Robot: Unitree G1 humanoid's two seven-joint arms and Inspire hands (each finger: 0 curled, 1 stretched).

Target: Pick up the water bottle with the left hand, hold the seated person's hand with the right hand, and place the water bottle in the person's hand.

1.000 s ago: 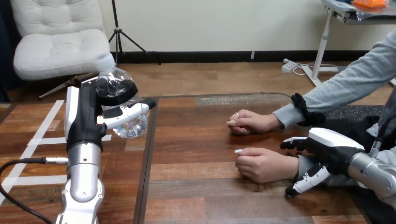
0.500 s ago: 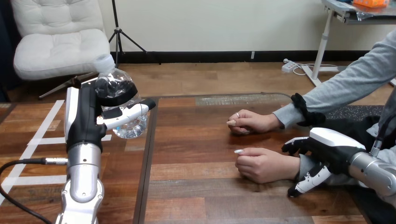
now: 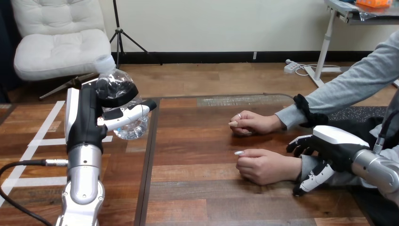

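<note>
Wooden table [image 3: 202, 202] of dark planks, with strips of white tape [image 3: 40, 141] at the left. Above the tape's right end, the bottle [image 3: 123, 96] in the left hand [image 3: 84, 117]: clear plastic, tilted, cap up and to the left, base low by the wood. Resting on the table or just clear of it, cannot tell. Black fingers [image 3: 115, 90] curled round the bottle's upper body, white thumb [image 3: 134, 113] laid across its front.

At the right, resting on the table, the person's far hand [image 3: 254, 123] and near hand [image 3: 266, 165], both loosely closed, a little apart from each other and well apart from the bottle.

Right hand [image 3: 331, 148] at the near hand's wrist [image 3: 294, 165]: fingers [image 3: 299, 145] loosely bent over the top of it, thumb [image 3: 313, 181] spread wide below, not closed round it. Touching the wrist or only just beside it, cannot tell.
</note>
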